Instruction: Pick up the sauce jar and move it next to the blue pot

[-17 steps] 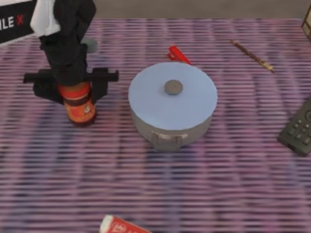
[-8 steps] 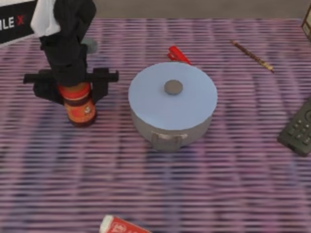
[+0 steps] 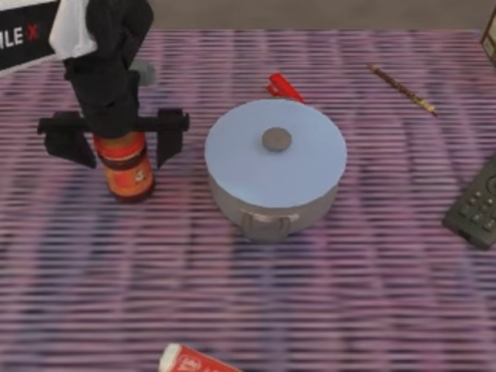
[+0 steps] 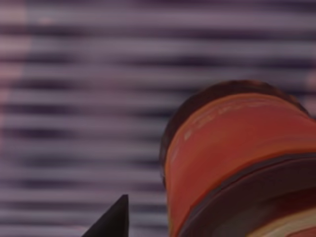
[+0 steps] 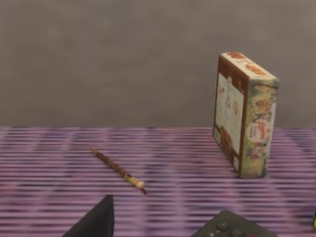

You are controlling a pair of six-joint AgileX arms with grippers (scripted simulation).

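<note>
Left gripper (image 3: 114, 137) of mine hangs spread astride the sauce jar (image 3: 128, 172), standing at the blue pot's (image 3: 275, 167) nine o'clock, already delivered.

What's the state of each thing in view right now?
left gripper: open, fingers either side of the jar's top.
sauce jar: upright on the table, lid on, left of the pot.
blue pot: upright, lid on.
box: standing upright at the table's far right.
remote: lying flat at the right edge.
stick: lying flat.
tube: lying at the near edge.
right gripper: only a dark tip shows.
</note>
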